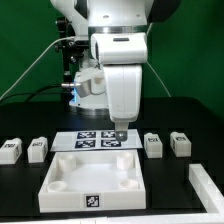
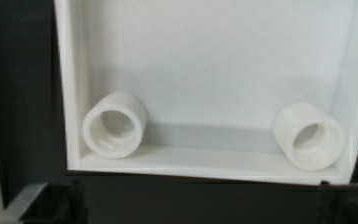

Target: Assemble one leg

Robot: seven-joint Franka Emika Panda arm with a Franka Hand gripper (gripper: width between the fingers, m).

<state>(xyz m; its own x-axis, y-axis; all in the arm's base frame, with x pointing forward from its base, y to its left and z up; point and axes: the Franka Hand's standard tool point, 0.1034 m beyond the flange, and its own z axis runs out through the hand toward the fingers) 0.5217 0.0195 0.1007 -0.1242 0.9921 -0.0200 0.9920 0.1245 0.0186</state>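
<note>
Four small white legs with marker tags lie on the black table. Two are at the exterior view's left (image 1: 10, 150) (image 1: 38, 149) and two at its right (image 1: 153, 145) (image 1: 180, 143). My gripper (image 1: 120, 131) hangs over the right side of the large white square panel (image 1: 95, 178), apart from every leg. In the wrist view the panel (image 2: 202, 70) fills the frame with two round corner sockets (image 2: 114, 125) (image 2: 306, 135). My gripper (image 2: 197, 202) is open and empty, and its dark fingers (image 2: 51, 200) stand wide apart. No leg shows in the wrist view.
The marker board (image 1: 92, 139) lies on the table behind the panel, under the arm. A long white part (image 1: 208, 185) lies at the exterior view's right front. A green backdrop stands behind the robot base.
</note>
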